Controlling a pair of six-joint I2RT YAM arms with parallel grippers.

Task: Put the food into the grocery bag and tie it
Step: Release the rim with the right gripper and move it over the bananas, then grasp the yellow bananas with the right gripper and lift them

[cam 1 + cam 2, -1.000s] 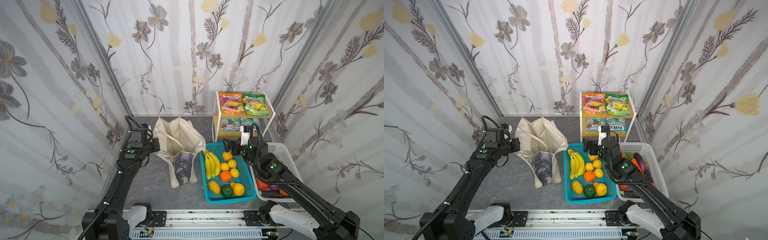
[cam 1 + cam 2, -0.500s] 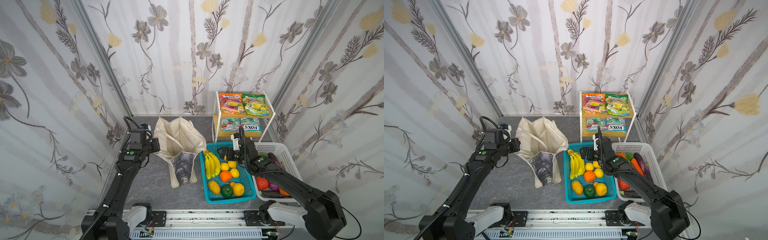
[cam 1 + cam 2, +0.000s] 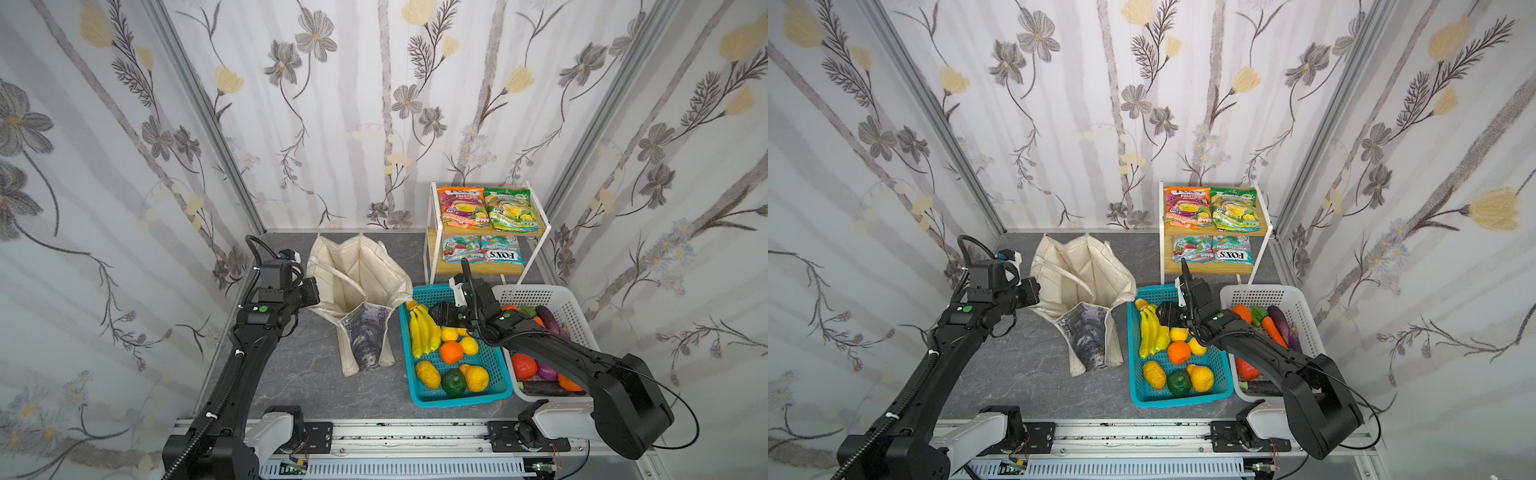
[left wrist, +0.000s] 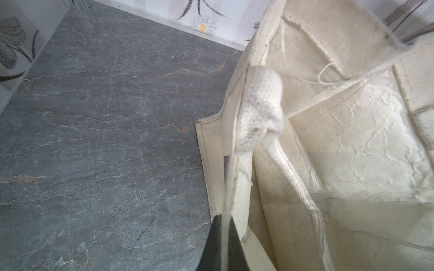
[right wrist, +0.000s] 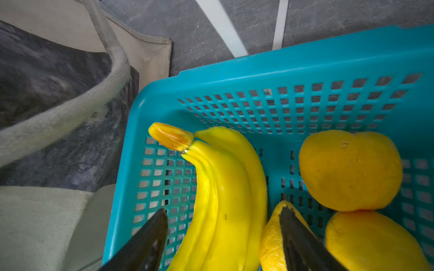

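Observation:
The cream grocery bag [image 3: 357,282] [image 3: 1079,274] stands open on the grey floor. My left gripper [image 3: 309,291] [image 4: 225,217] is shut on the bag's left rim [image 4: 231,164]. The food lies in a teal basket [image 3: 457,399]: a yellow banana bunch [image 3: 422,332] [image 5: 225,178], an orange [image 3: 451,351] and a lemon-like fruit [image 3: 468,345]. My right gripper [image 3: 436,316] [image 5: 223,211] is down in the basket, open. Its two fingers straddle the bananas: a gap shows on one side, and the other finger lies against a yellow fruit [image 5: 270,234]. Orange and green snack packets [image 3: 488,208] lie on a rack.
A white mesh basket [image 3: 573,307] with vegetables stands right of the teal one. The white-framed wooden rack [image 3: 536,245] rises behind both baskets. The bag's printed side panel [image 3: 365,336] leans close to the teal basket's left wall. Patterned walls close in on three sides.
My right gripper has come down from above the back of the teal basket onto the banana bunch, and its jaws have narrowed. The left gripper holds still on the bag rim.

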